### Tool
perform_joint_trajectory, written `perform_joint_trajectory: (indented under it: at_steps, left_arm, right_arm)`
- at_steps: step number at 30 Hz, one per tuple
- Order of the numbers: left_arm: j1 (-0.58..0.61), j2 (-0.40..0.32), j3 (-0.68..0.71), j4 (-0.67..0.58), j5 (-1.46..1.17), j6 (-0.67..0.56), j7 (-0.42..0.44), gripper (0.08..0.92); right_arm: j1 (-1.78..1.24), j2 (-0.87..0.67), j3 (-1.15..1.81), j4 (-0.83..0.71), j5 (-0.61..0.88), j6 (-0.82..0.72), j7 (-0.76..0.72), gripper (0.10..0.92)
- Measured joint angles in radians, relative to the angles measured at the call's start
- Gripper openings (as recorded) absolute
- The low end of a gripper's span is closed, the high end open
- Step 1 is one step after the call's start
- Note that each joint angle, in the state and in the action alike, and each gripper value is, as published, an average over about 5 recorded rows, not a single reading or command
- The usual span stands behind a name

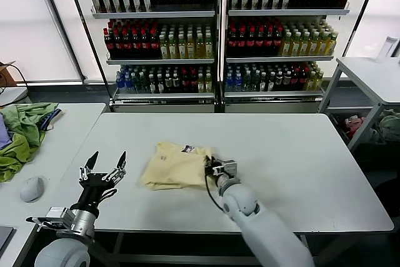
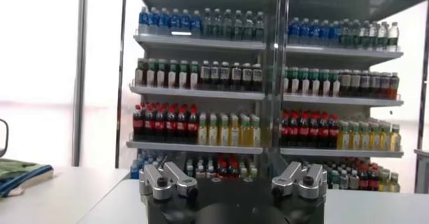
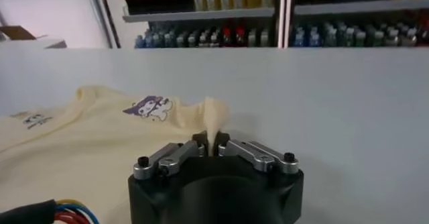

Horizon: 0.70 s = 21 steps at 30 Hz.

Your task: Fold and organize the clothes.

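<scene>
Head view, centre of frame: I see the pale yellow T-shirt point(image 1: 176, 166) lying partly folded on the white bench point(image 1: 294, 154), its small dark print point(image 1: 187, 149) facing up near the collar. Upper half of frame: two shelving units point(image 1: 219, 29) hold rows of bottled drinks, each shelf filled edge to edge, with dark and red bottles on the upper tiers, yellow in the middle and blue-capped ones lowest. At the left edge, a second bench point(image 1: 56, 142) carries crumpled green garments point(image 1: 22, 136) and a pale rounded object point(image 1: 31, 188) whose nature I cannot tell. A third table point(image 1: 375, 76) stands at the upper right, in front of bright window panels. The right gripper point(image 1: 210, 166) sits at the shirt's right edge; in the right wrist view its fingers point(image 3: 175, 157) are drawn together, pinching a raised ridge of the yellow cloth between them. The left gripper point(image 1: 106, 162) hovers above the bench in the lower left of the head view, well apart from the shirt, fingers spread wide and holding nothing.
</scene>
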Motion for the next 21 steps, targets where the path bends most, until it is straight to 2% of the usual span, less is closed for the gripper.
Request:
perform_joint_trajectory:
  at_steps: [6, 13, 21]
  left_arm:
    - [0.005, 0.008, 0.007, -0.010, 0.017, 0.003, 0.002, 0.823]
    - [0.012, 0.000, 0.022, -0.021, 0.054, 0.003, 0.004, 0.823]
    - [0.028, -0.016, 0.030, -0.039, 0.100, 0.001, 0.011, 0.823]
  right_arm:
    - [0.082, -0.070, 0.032, -0.058, -0.117, -0.019, -0.118, 0.191]
    - [0.083, -0.131, 0.088, -0.046, -0.219, 0.039, -0.172, 0.381]
    - [-0.092, -0.161, 0.210, 0.128, -0.285, 0.129, -0.149, 0.605]
